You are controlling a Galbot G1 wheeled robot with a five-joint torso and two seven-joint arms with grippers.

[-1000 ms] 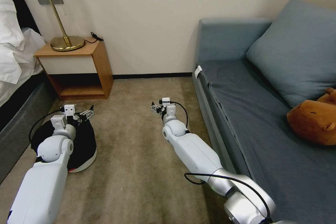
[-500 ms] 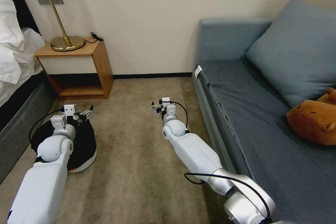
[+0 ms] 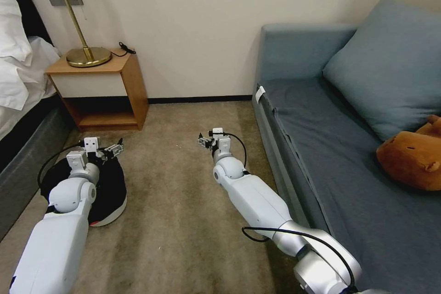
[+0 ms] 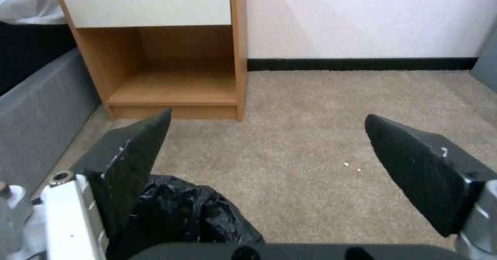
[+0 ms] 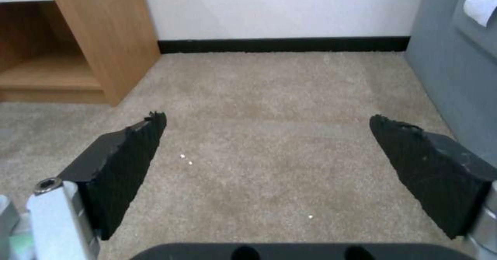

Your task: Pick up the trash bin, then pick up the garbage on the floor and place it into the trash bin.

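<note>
The trash bin, white and lined with a black bag, stands on the carpet at the left, partly covered by my left arm. My left gripper hovers open over the bin's far rim, fingers spread wide with nothing between them; in the left wrist view the left gripper has the bag just below one finger. Out over bare carpet in the middle, my right gripper is open and holds nothing, as the right gripper also appears in the right wrist view. The garbage is out of view.
A wooden nightstand with a brass lamp stands against the far wall on the left, and a bed runs along the left edge. A grey-blue sofa with a brown plush toy lines the right. Carpet lies between them.
</note>
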